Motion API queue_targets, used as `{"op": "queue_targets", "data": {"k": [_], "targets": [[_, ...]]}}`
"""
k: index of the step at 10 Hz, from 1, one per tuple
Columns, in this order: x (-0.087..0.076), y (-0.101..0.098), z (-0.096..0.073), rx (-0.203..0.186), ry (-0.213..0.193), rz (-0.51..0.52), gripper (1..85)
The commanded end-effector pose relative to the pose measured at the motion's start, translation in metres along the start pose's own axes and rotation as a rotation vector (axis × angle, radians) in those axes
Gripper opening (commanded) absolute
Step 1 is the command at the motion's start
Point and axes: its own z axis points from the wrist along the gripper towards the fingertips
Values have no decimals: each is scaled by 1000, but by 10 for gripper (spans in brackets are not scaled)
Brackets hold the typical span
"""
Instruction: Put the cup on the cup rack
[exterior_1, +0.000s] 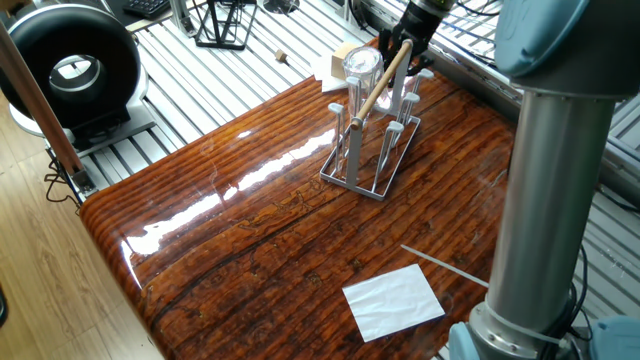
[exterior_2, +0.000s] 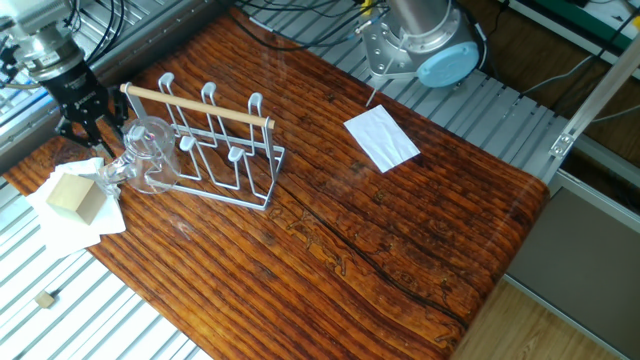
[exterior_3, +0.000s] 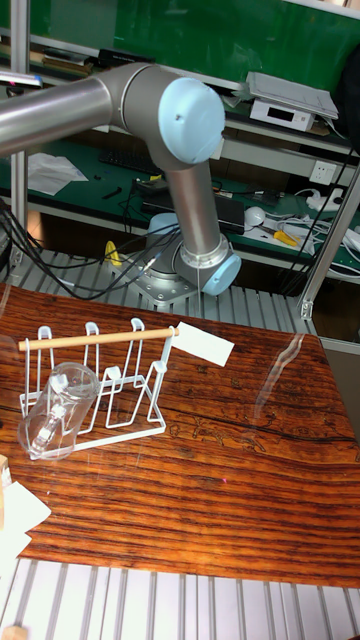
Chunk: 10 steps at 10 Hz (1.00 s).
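Pincer (exterior_2: 78, 128) spread, off cup (exterior_2: 141, 155) — tilted on cup rack (exterior_2: 215, 150).

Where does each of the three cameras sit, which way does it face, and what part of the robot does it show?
One fixed view: high beside the arm's grey column, facing across the table to the cup rack.
The other fixed view: high on the opposite side, facing the robot's base, gripper at left.
Tall fixed view: high in front of the table, facing the base and blue elbow.
All three share the rack with the cup on it.
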Motion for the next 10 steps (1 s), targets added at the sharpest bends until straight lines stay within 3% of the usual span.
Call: {"op": "queue_targets", "data": {"k": [1,4,6,9,10], "targets": [[14,8,-15,-4,87,37,303],[28,18,-45,15,242,146,257],[20,25,-61,33,284,261,213],[7,26,-68,43,299,352,207],[5,27,-71,46,320,385,200]]}}
